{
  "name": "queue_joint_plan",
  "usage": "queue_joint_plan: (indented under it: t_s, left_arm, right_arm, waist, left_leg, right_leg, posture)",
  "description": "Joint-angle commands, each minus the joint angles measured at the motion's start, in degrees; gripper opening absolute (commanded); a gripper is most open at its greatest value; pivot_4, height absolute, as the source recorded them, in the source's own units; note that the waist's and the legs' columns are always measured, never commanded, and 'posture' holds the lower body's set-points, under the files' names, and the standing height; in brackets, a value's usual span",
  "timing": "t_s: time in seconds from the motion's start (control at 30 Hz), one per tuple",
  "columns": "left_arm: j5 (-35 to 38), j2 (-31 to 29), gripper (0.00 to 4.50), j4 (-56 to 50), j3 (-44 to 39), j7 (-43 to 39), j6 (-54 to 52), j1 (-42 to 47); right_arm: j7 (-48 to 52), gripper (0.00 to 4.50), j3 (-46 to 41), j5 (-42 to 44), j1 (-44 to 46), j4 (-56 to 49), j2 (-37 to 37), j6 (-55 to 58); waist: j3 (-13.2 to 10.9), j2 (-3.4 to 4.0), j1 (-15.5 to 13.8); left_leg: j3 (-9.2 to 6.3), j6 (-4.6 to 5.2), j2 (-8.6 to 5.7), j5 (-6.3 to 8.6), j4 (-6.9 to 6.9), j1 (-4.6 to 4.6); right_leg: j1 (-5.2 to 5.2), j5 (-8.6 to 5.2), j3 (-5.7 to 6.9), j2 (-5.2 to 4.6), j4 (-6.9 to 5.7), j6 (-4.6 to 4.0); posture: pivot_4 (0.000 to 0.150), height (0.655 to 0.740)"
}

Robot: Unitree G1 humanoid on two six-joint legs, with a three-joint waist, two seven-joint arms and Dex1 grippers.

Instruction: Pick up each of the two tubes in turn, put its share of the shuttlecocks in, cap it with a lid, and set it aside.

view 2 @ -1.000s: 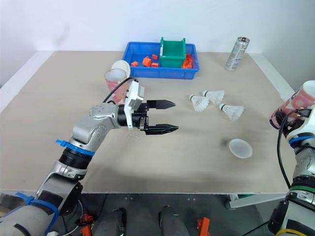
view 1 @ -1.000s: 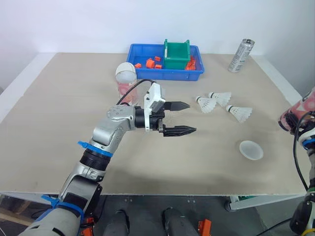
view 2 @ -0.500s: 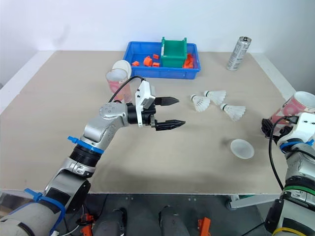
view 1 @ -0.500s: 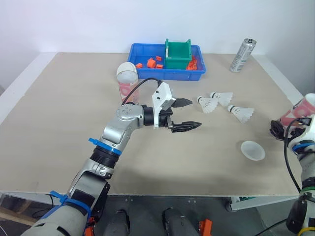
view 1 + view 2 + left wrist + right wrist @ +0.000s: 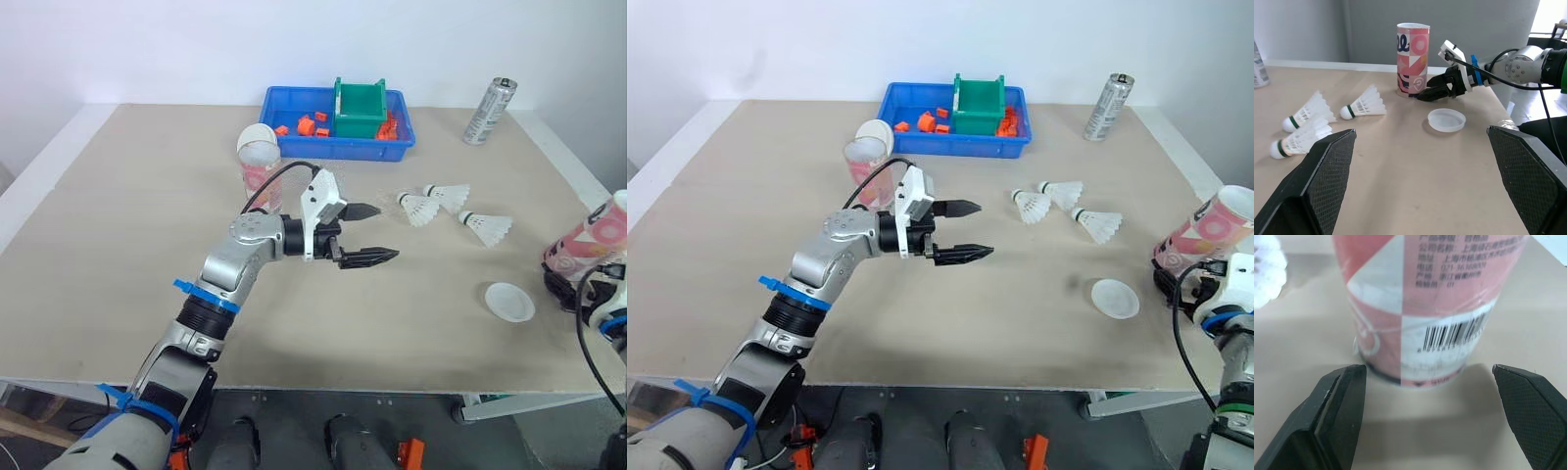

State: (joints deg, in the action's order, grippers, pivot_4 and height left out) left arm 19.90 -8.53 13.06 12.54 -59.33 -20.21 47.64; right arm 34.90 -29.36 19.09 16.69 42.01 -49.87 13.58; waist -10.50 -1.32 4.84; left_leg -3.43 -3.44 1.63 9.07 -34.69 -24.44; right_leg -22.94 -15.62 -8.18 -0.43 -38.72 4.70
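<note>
right gripper [image 5: 1431, 91]: fingers are now spread wide, set either side of the foot of the tube [image 5: 588, 240] and not clamped on it. a second ago the tube was carried tilted at the right edge of the table [image 5: 118, 215]; it is now stood upright there, mouth up. judged: the tube has been put down and let go for loading, not yet set aside as finished. its inside cannot be seen, and nothing is seen sticking out of the mouth. a loose lid [image 5: 510, 302] lies near it, toward mid-table, still to be fitted. three shuttlecocks [image 5: 416, 208] lie well apart from the tube, between lid and tray [image 5: 294, 147], so none is judged loaded. left gripper [image 5: 389, 232]: held wide apart above mid-table, nothing between the fingers, tips aimed toward the shuttlecocks; little change is noted over the last second. a second tube [image 5: 257, 181] stands just in front of the tray with a second lid [image 5: 258, 142] at its top; whether it is seated cannot be told, and the contents are hidden. in the tray, orange bits [image 5: 306, 125] and a green box [image 5: 358, 106] are held. a can [image 5: 487, 98] stands at the far right.
</note>
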Motion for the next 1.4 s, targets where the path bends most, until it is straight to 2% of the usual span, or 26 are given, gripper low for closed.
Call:
queue_joint_plan:
  t_s: [0.03,0.1,0.33,0.43,0.5,0.6,0.7,0.77,1.07,1.4]
  left_arm:
    - [1.0,-2.0,4.50,-3.9,-1.2,-0.4,-1.2,-1.4]
    - [1.0,-4.1,4.50,-5.4,-1.2,-0.4,-2.6,-3.3]
    - [1.5,-13.5,4.50,-13.3,-3.0,-0.3,-7.0,-14.7]
    - [2.2,-15.8,4.50,-18.1,-7.7,4.8,-8.7,-21.8]
    - [3.5,-16.0,4.50,-22.4,-11.2,8.8,-10.5,-26.8]
    - [1.7,-14.3,4.50,-25.5,-15.7,17.4,-9.4,-31.8]
    - [0.2,-10.3,4.50,-24.7,-21.3,29.4,-9.8,-32.5]
    - [-0.7,-9.5,4.50,-22.8,-22.8,33.0,-9.5,-32.2]
    - [-4.7,-10.6,4.50,-3.6,-17.6,27.8,0.3,-22.5]
    - [-9.1,-11.9,4.50,21.1,-14.6,20.4,13.6,-7.6]
  right_arm:
    - [1.6,4.42,-4.5,2.3,-3.3,-5.2,-3.8,1.7]
    - [2.8,4.42,-7.5,5.0,-5.2,-9.3,-4.7,4.5]
    - [15.7,4.42,-15.8,25.7,-19.3,-47.4,-2.0,21.6]
    - [15.1,4.42,-11.8,28.5,-20.0,-57.9,-1.5,23.9]
    - [13.1,4.42,-5.9,28.6,-18.2,-62.3,-0.3,24.9]
    - [10.0,4.42,2.7,25.4,-13.8,-63.8,2.7,23.6]
    - [7.1,4.42,10.4,19.6,-8.9,-61.3,6.6,20.2]
    - [5.4,4.42,14.4,15.8,-6.0,-59.2,9.3,17.9]
    - [4.0,4.42,20.1,14.7,-1.7,-63.0,15.4,16.4]
    - [4.4,4.42,21.0,15.3,-3.1,-66.0,15.7,17.0]
  waist:
    - [0.0,0.04,0.0]
    - [0.0,0.07,0.1]
    - [0.1,0.22,0.7]
    - [0.0,0.11,0.8]
    - [0.0,-0.02,0.8]
    - [0.0,-0.20,0.4]
    - [0.0,-0.21,-0.5]
    - [0.0,-0.25,-0.7]
    - [0.0,-0.26,-1.6]
    - [0.0,-0.26,-2.1]
  left_leg:
    - [0.00,0.00,0.00,0.00,0.00,0.01]
    - [0.01,0.00,0.00,0.00,-0.01,0.03]
    - [-0.06,0.01,0.09,0.00,0.04,0.20]
    - [-0.05,0.00,0.13,0.00,-0.06,0.21]
    - [-0.05,0.00,0.13,-0.01,-0.11,0.21]
    - [-0.07,0.00,0.15,-0.01,-0.26,0.16]
    - [-0.04,-0.01,0.13,-0.01,-0.53,0.07]
    - [-0.06,-0.01,0.13,-0.01,-0.70,-0.04]
    - [-0.12,-0.03,0.07,-0.02,-0.77,-0.60]
    - [-0.17,-0.03,0.08,-0.02,-0.72,-0.62]
  right_leg:
    - [0.02,0.00,0.00,0.00,0.00,0.01]
    - [0.04,0.00,-0.01,0.00,0.00,0.01]
    - [0.13,-0.03,0.01,0.08,-0.11,-0.05]
    - [0.20,-0.01,0.03,0.08,-0.10,-0.05]
    - [0.23,0.00,0.03,0.07,-0.09,-0.05]
    - [0.26,-0.08,0.07,0.04,-0.07,-0.25]
    - [0.29,-0.03,0.07,0.00,-0.04,-0.21]
    - [0.29,0.00,0.10,0.00,-0.04,-0.16]
    - [-0.09,0.23,0.15,-0.01,0.04,0.24]
    - [-0.13,0.24,0.21,0.03,0.07,0.21]
  posture:
    - [0.150,0.7367]
    - [0.150,0.7367]
    - [0.150,0.7367]
    - [0.150,0.7367]
    - [0.150,0.7367]
    - [0.150,0.7367]
    - [0.150,0.7367]
    - [0.150,0.7367]
    - [0.150,0.7367]
    - [0.150,0.7367]
